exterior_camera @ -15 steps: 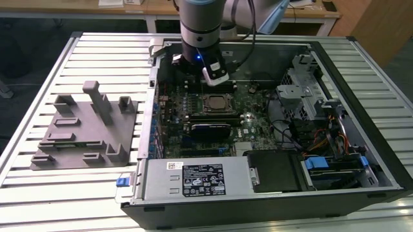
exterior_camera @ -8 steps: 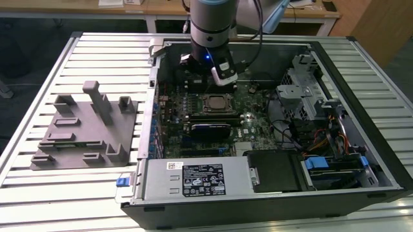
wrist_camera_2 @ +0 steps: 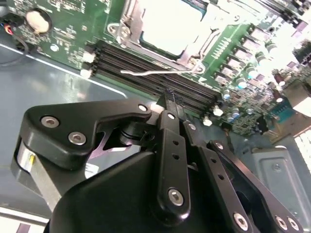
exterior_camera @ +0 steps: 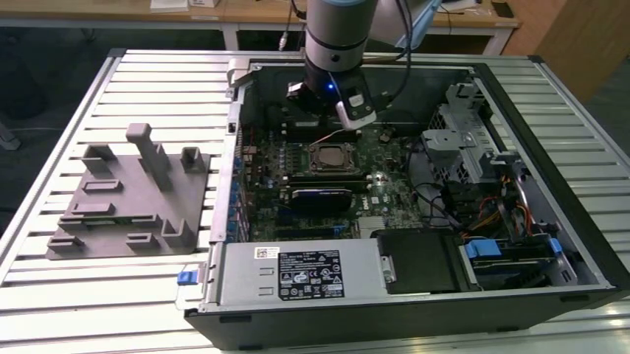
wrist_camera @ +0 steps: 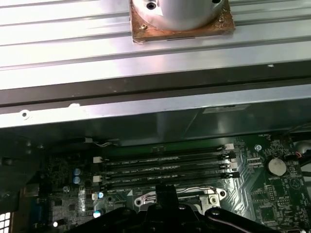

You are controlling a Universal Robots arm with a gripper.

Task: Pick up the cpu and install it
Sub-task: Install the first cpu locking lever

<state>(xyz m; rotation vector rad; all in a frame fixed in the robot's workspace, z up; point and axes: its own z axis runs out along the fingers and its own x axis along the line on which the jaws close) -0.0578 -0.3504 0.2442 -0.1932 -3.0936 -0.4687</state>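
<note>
The cpu (exterior_camera: 330, 156) lies flat in the motherboard (exterior_camera: 389, 184) socket inside the open computer case (exterior_camera: 551, 184), pale top facing up. It is square, so no long axis shows, and its edges run parallel to the socket frame. The gripper (wrist_camera_2: 167, 98) hangs clenched and empty, just beyond the cpu's far edge.

Cpu (wrist_camera_2: 167, 19) in socket (wrist_camera_2: 125, 26), tray (exterior_camera: 123, 195) beside case (exterior_camera: 394, 321)

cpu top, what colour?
The cpu top is pale silvery-white. It shows best in the second wrist view.
</note>
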